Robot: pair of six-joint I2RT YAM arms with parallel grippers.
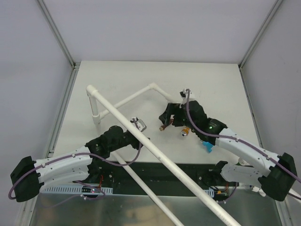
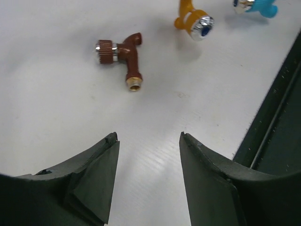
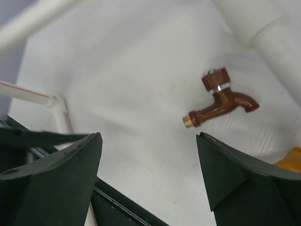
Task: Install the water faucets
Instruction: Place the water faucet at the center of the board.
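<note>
A brown faucet [image 1: 162,127] lies on its side on the white table, just off the fingertips of my right gripper [image 1: 165,121]. In the right wrist view the brown faucet [image 3: 221,101] rests beyond the open right gripper [image 3: 148,136], with nothing between the fingers. An orange faucet [image 1: 185,131] and a blue faucet [image 1: 207,146] lie further right, under the right arm. My left gripper [image 1: 142,137] points at them from beneath the long pipe. It [image 2: 148,136] stands open and empty, with the brown faucet [image 2: 123,54], orange faucet [image 2: 194,20] and blue faucet [image 2: 256,5] ahead.
The white PVC pipe frame [image 1: 160,155] runs diagonally from an elbow [image 1: 91,88] at the back left to the front right, crossing above the left arm. A small grey camera mount on the left gripper is beside the pipe. The table's dark front rail [image 2: 277,117] is close by.
</note>
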